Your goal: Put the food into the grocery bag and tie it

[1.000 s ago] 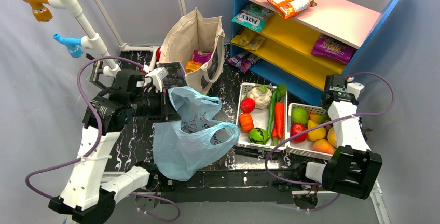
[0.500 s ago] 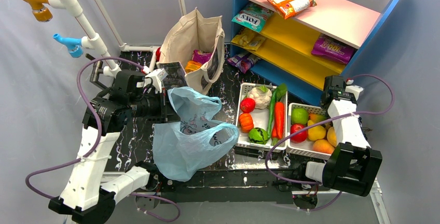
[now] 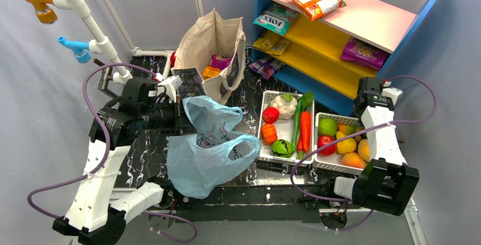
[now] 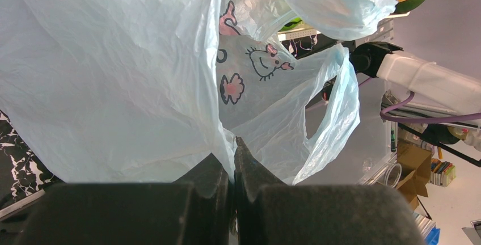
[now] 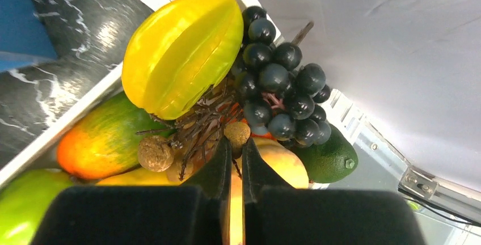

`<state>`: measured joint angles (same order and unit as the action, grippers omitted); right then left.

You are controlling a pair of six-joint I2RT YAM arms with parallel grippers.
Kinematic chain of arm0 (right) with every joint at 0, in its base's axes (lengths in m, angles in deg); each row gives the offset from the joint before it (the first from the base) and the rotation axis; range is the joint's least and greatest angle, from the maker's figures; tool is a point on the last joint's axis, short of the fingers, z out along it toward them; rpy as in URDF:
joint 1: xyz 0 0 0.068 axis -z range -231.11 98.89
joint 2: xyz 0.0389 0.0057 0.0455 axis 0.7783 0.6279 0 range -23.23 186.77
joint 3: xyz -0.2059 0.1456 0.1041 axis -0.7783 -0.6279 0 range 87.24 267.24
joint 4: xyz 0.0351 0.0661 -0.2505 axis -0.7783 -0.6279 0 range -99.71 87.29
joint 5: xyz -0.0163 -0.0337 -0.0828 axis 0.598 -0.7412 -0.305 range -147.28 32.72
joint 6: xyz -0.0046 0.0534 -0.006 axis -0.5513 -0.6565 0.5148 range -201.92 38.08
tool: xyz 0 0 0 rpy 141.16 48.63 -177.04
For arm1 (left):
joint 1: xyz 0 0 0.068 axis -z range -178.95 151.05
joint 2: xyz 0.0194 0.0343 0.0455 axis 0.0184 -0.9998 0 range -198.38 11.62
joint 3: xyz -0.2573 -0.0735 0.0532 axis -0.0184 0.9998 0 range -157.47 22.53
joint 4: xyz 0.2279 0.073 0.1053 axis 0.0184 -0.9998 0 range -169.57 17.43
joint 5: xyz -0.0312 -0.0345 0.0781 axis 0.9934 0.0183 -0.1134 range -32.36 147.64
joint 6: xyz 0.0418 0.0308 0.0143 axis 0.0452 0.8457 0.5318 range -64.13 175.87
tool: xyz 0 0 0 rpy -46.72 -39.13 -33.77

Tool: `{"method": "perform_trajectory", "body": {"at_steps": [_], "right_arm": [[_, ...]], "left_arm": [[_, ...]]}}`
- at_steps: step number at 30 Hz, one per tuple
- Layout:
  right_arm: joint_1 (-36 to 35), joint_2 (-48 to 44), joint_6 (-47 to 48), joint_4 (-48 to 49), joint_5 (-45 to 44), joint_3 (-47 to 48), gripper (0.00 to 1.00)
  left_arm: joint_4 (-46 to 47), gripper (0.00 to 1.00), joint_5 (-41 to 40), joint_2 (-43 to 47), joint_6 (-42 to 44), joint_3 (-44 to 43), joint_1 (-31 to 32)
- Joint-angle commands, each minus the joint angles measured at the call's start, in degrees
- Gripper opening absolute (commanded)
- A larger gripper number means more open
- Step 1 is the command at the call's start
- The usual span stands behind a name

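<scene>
The light-blue grocery bag (image 3: 204,160) hangs open over the table's front edge. My left gripper (image 4: 233,143) is shut on its rim and holds it up; in the top view it (image 3: 184,121) is at the bag's left side. My right gripper (image 5: 232,140) is down in the right basket (image 3: 317,168), its jaws closed on the twigs of a bunch of small brown balls (image 5: 155,153). A yellow starfruit (image 5: 181,52), dark grapes (image 5: 281,86), a mango (image 5: 108,137) and an avocado (image 5: 326,157) lie round it.
The left basket (image 3: 264,94) holds a tomato (image 3: 270,114), a carrot (image 3: 305,130) and a cauliflower (image 3: 285,105). A beige canvas tote (image 3: 210,46) stands at the back. A shelf (image 3: 340,41) with snack packets is at the back right.
My right wrist has shifted slightly up and to the right in the top view. The left arm and the bag have hardly moved.
</scene>
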<state>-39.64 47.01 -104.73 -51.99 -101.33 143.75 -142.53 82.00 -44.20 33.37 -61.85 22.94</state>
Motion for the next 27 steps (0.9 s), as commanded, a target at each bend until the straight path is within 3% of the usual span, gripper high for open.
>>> {"method": "perform_trajectory", "body": {"at_steps": [1,8,20,27], "right_arm": [[-0.9,-2.4,-1.2,-2.4,0.6,6.9,0.01],[-2.7,-3.4,-2.6,-6.0,2.2,13.4,0.01],[-4.4,-10.6,-4.5,-6.9,9.3,13.8,0.01],[-11.2,-17.1,-8.3,-7.2,14.9,13.4,0.01]], "left_arm": [[-0.8,0.0,0.5,0.1,0.3,-0.2,0.3],[0.3,0.0,1.9,-1.1,-0.2,-0.3,0.3],[1.8,0.0,3.6,-2.3,-1.2,-0.5,0.3],[2.2,0.0,4.5,-2.6,-1.7,-0.6,0.3]]}}
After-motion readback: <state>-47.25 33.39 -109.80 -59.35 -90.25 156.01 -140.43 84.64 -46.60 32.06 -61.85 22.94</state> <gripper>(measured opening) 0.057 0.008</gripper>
